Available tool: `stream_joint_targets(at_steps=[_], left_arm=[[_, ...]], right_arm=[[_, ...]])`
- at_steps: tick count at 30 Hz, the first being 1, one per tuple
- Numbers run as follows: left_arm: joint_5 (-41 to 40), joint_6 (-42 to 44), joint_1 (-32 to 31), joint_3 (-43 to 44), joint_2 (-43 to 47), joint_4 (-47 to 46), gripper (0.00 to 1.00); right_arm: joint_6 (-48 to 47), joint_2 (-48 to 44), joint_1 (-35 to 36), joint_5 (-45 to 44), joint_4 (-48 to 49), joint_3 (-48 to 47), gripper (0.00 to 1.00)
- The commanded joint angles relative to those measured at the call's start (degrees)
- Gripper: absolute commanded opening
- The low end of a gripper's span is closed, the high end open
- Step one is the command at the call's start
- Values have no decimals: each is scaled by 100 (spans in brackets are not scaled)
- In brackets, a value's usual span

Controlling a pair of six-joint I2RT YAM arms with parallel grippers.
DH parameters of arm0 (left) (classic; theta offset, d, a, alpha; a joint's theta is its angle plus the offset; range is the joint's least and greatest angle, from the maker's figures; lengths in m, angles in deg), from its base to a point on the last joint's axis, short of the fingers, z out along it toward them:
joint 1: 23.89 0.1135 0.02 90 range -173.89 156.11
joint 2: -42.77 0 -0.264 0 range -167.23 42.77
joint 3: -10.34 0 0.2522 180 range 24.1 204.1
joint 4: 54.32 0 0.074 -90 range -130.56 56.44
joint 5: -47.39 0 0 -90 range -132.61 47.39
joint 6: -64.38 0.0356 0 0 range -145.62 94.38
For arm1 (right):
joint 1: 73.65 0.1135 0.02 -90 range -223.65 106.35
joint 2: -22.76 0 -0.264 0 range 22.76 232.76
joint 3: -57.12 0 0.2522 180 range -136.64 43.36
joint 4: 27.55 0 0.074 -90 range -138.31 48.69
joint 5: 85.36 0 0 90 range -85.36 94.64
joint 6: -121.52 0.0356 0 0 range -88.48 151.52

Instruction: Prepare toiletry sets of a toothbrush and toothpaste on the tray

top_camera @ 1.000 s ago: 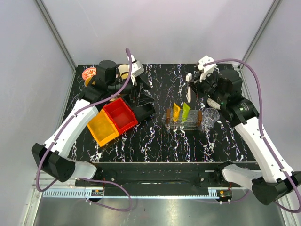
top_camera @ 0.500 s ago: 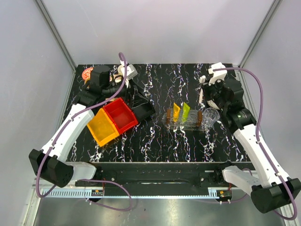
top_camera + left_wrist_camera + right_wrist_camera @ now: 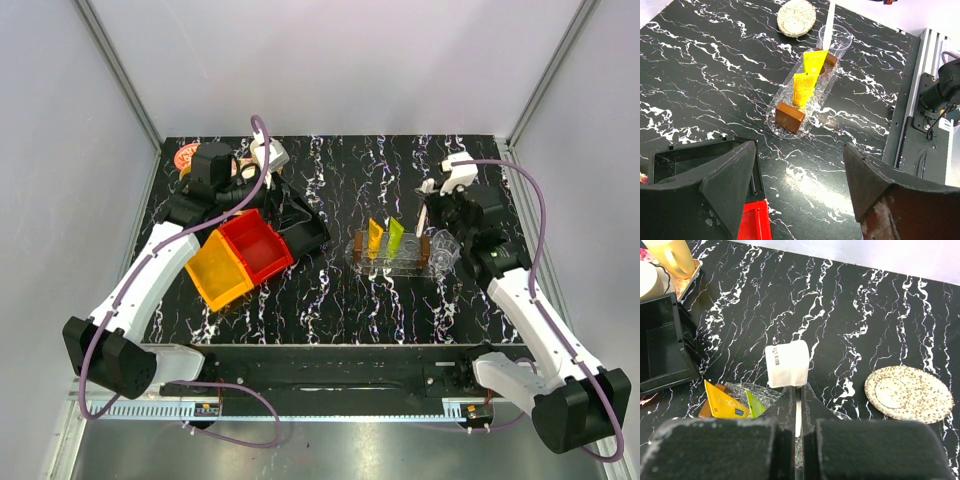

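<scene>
Hovering above the right end of the tray point(image 3: 392, 273), the right gripper point(image 3: 798, 392) is clenched on the toothbrush point(image 3: 786, 371), whose long axis runs down across the jaws, thick end up. The toothpaste tubes point(image 3: 374, 238) lean at the tray's middle; the released left gripper point(image 3: 800, 147) is well to its left.

Right wrist view: the right end effector point(image 3: 797, 390) covers most of the toothbrush point(image 3: 786, 363) handle and the near part of the tray point(image 3: 767, 392). A black bin point(image 3: 660, 347) is cut off at the left edge. Left wrist view: a red bin point(image 3: 752, 222) runs off the bottom.
</scene>
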Motion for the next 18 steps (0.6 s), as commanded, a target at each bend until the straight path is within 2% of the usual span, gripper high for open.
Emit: stream_joint_targets(at_steps=[1,8,18], left_arm=[[-58,100,52,-78,222,-257,75],[-84,83,78,-140,213,-274,74],[-75,39,78,-219,195,-327,74]], right_arm=[[287,-67,-43,-4,544,139,0],[550,-6,-43,181,984,490,0],[744,73,-43,84,1133,754,0]])
